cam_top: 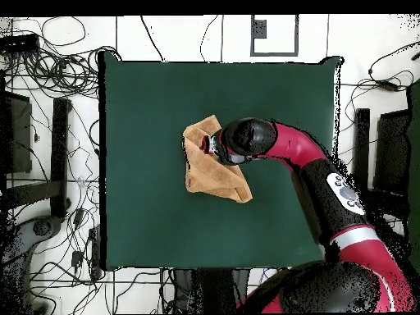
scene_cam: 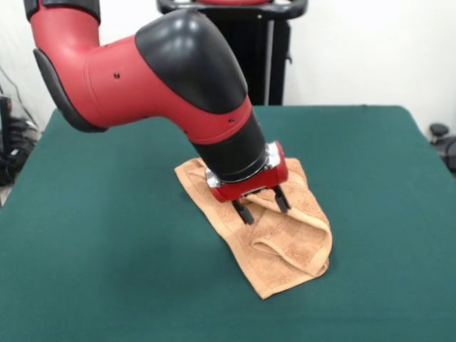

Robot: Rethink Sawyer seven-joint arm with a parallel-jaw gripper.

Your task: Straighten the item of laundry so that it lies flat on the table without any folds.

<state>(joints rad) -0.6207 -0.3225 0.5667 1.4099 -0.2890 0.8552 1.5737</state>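
Note:
The orange-tan towel [scene_cam: 288,242] lies rumpled near the middle of the dark green table [scene_cam: 107,235], with a raised fold running along its right side toward the near corner. My gripper [scene_cam: 263,205] hovers just over the towel's middle, its two black fingers [scene_cam: 244,211] apart and holding nothing. The arm's wrist covers the towel's far part. In the overhead view the towel [cam_top: 207,174] shows as a folded, roughly triangular shape, with the gripper [cam_top: 211,145] over its upper right part. No label shows.
The robot's black pedestal [scene_cam: 249,43] stands at the table's far edge. Cables [cam_top: 57,66] and equipment lie on the floor around the table. Green table surface surrounds the towel on all sides.

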